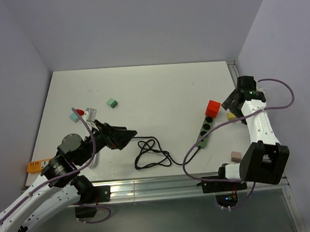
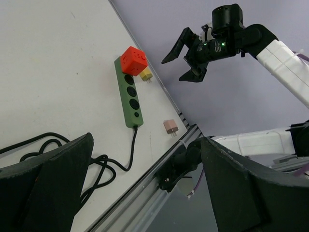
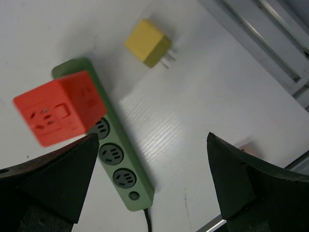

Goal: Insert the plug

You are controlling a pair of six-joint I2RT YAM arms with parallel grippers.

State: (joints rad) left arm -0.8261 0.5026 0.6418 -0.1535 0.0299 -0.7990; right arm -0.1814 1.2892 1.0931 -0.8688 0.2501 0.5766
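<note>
Overhead and wrist views of a white tabletop with my two arms. My right tool hangs spread wide and empty above the far right side, looking down at a slant on the green power strip. I judge that it hangs there to line up a grasp.

A red cube adapter sits plugged into the strip's far end socket. Three sockets nearer me are free, so there is room for the insertion. The yellow plug lies loose on the tabletop just beside that end of the strip, prongs pointing away from it. It is the plug nearest my right tool, and I take it as the one to insert, though I can't be sure. A pinkish plug rests near the tabletop's front edge, apart from the strip.

My left tool is also spread and empty, high over the tabletop beside the coiled black cord. It points towards the strip, probably placed there to steady the strip during the push.
</note>
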